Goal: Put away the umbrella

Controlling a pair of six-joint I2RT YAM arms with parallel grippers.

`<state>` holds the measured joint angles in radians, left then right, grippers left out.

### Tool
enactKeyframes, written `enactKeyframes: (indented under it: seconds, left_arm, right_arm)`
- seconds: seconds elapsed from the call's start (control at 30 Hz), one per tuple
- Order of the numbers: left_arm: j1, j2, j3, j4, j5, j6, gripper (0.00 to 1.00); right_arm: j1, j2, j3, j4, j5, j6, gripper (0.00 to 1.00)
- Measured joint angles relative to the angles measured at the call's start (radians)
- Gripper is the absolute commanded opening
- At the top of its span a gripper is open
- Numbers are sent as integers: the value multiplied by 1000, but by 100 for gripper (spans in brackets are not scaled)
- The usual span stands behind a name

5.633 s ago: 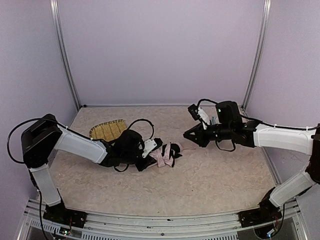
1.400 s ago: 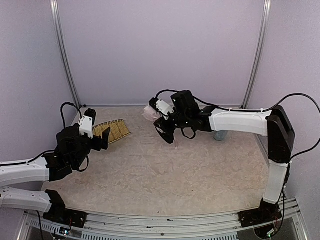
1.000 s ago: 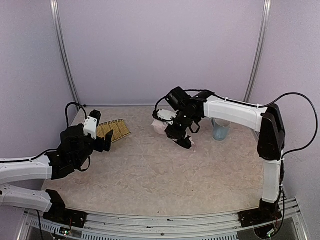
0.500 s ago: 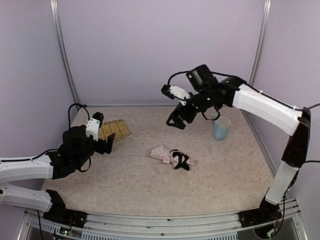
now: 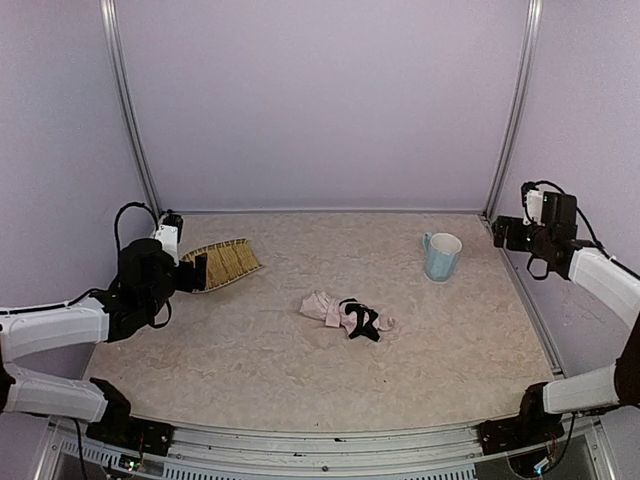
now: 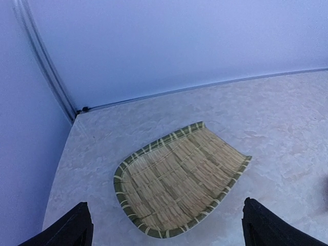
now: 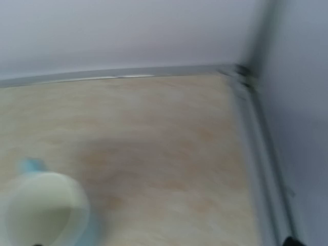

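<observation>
The umbrella [image 5: 345, 315] lies collapsed in the middle of the table, a bundle of pale pink fabric with black parts at its right end. Nothing holds it, and neither wrist view shows it. My left gripper [image 5: 198, 272] hovers open at the left, its tips at the near edge of the woven bamboo tray [image 5: 222, 264]. In the left wrist view the tray [image 6: 179, 177] fills the gap between the black fingertips [image 6: 72, 230], and the gripper [image 6: 166, 233] is empty. My right gripper [image 5: 498, 233] is drawn back to the far right, open and empty, pointing toward the mug.
A pale blue mug [image 5: 441, 255] stands upright at the back right; it shows blurred in the right wrist view as the mug [image 7: 41, 210]. Lilac walls with metal corner posts [image 5: 505, 120] close in the table on three sides.
A second ago the right gripper held the umbrella near the back middle. It let go, the umbrella dropped onto the table, and the right arm swung away to the far right. The left arm barely shifted.
</observation>
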<state>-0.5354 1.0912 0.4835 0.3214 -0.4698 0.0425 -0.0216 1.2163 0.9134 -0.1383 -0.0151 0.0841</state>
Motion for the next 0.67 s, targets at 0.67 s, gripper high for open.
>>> enactKeyframes:
  seconds: [0.67]
  left_arm:
    - [360, 266, -109, 351, -74, -151, 99]
  right_arm:
    - [-118, -13, -543, 685, 172, 172, 100]
